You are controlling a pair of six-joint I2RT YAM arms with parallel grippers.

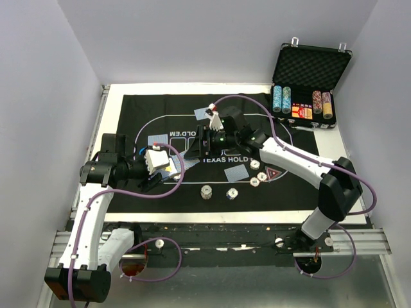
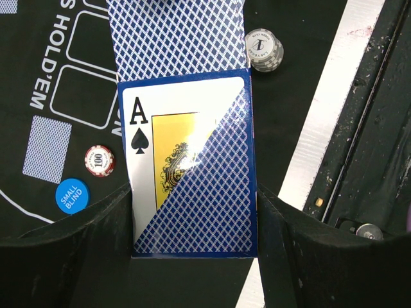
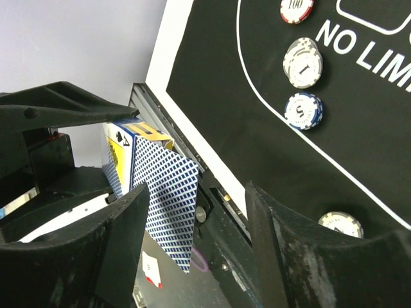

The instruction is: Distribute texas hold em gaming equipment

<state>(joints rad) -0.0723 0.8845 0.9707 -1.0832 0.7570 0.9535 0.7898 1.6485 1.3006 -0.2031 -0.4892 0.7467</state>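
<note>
My left gripper (image 2: 192, 247) is shut on the blue deck box (image 2: 192, 167), which shows an ace of spades. In the top view the left gripper (image 1: 168, 168) is over the mat's left part. A blue-backed card (image 2: 183, 38) sticks out of the box's top. My right gripper (image 1: 192, 149) faces the box, and in the right wrist view the right gripper (image 3: 199, 218) is open around that card (image 3: 170, 205), which lies close to its left finger (image 3: 122, 231). Dealt cards (image 1: 236, 172) and chip stacks (image 1: 206, 192) lie on the mat. A blue small-blind disc (image 2: 72, 196) shows beside a red chip (image 2: 99, 160).
The black felt mat (image 1: 289, 192) covers the table. An open chip case (image 1: 309, 77) with several chip rows stands at the back right. More chips (image 1: 257, 173) and a triangular marker (image 1: 273, 173) lie right of centre. The aluminium rail (image 1: 212, 240) runs along the near edge.
</note>
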